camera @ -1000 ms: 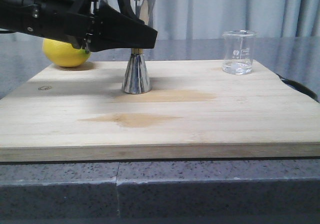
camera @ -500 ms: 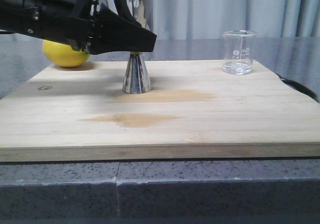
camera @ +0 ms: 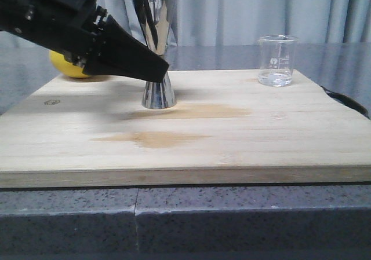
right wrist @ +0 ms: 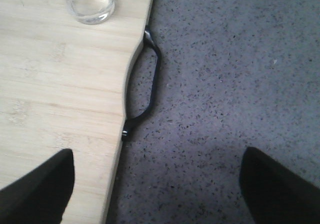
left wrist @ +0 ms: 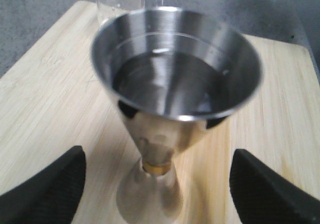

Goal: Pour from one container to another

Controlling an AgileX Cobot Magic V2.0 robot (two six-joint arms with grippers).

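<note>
The steel jigger (camera: 156, 51) stands upright on the wooden cutting board (camera: 232, 138), toward its back and left of the middle, and the left wrist view shows clear liquid in its upper cup (left wrist: 176, 67) and a thin gold band at the narrow waist. The left gripper (left wrist: 157, 184) sits with its two black fingers (left wrist: 47, 189) spread wide on either side of the jigger's lower half; bare board shows between each finger and the steel, so it grips nothing. In the front view that gripper slants down from the left, its tip crossing in front of the jigger's waist. The glass beaker (camera: 277, 60) stands upright near the board's back right corner, well apart from the jigger, with a little clear liquid at its bottom. A lemon (camera: 69, 68) is partly hidden behind the left arm. The right gripper (right wrist: 155, 189) hangs open and empty above the board's right edge and its black handle (right wrist: 150, 79), with speckled grey countertop (right wrist: 235, 84) beneath.
</note>
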